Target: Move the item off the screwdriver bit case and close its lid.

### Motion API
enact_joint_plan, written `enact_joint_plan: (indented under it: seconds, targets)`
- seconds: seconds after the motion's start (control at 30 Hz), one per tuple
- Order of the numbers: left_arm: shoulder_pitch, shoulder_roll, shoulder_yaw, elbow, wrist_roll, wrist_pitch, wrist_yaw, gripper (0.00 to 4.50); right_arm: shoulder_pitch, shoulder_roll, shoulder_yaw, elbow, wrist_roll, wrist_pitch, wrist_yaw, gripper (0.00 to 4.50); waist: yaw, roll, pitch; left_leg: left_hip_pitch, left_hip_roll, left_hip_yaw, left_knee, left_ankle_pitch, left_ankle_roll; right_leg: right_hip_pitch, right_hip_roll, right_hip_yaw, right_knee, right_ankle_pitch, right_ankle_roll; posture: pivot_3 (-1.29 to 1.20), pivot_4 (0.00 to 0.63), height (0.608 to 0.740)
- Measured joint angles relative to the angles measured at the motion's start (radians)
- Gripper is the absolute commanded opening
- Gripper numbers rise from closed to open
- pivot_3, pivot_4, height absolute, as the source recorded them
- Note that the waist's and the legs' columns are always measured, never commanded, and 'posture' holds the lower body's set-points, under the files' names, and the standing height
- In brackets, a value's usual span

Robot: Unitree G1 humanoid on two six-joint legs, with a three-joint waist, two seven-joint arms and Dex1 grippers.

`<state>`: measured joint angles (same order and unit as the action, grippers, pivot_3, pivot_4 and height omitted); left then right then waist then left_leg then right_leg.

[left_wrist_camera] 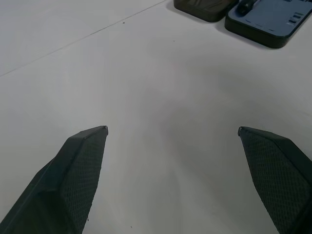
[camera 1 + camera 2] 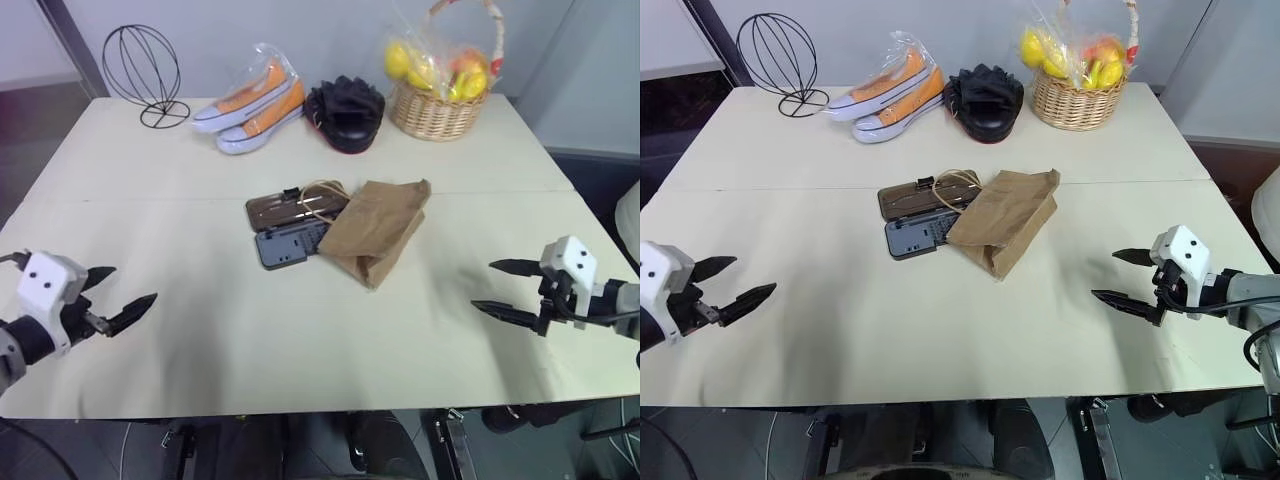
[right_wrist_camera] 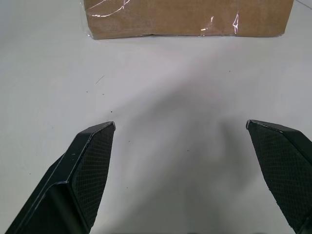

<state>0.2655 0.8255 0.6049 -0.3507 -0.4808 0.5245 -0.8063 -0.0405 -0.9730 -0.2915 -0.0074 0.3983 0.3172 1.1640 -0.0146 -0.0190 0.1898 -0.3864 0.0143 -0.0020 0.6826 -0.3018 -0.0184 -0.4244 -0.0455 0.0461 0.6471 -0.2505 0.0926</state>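
A crumpled brown paper bag, the item (image 2: 378, 232), lies in the middle of the table, resting across the right part of the open screwdriver bit case (image 2: 288, 245). Its twine handles drape over the smoky brown lid (image 2: 290, 207), which lies flat open behind the dark grey tray. Near the front left edge my left gripper (image 2: 118, 292) stands open and empty, well short of the case. On the front right my right gripper (image 2: 502, 287) is open too, pointing toward the bag (image 3: 187, 18) with bare table between.
Along the back of the table (image 2: 300, 340) stand a wire head form (image 2: 143, 72), plastic-wrapped orange sneakers (image 2: 252, 103), a black round pouch (image 2: 345, 114) and a wicker fruit basket (image 2: 440, 85).
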Motion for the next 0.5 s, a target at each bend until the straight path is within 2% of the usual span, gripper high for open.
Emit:
enact_joint_plan:
  seconds: [0.33,0.5]
  targets:
    - [-0.091,-0.008,-0.044,0.021,0.000,0.037,0.045,4.49,0.048,0.046,-0.002,-0.100,-0.002,0.015,-0.097,4.50,0.001,0.000,0.000,0.000,0.000,0.000,0.000,0.000,0.000,0.000,0.000,0.000,0.000,0.002,0.003,0.00,0.150,0.740]
    - [-0.162,-0.024,-0.077,0.009,-0.061,0.085,0.043,4.49,0.071,0.058,-0.013,-0.178,0.012,0.100,-0.169,4.50,0.001,0.000,0.000,0.000,0.000,0.000,0.000,0.000,0.000,0.000,0.000,0.000,0.000,0.001,0.003,0.00,0.150,0.740]
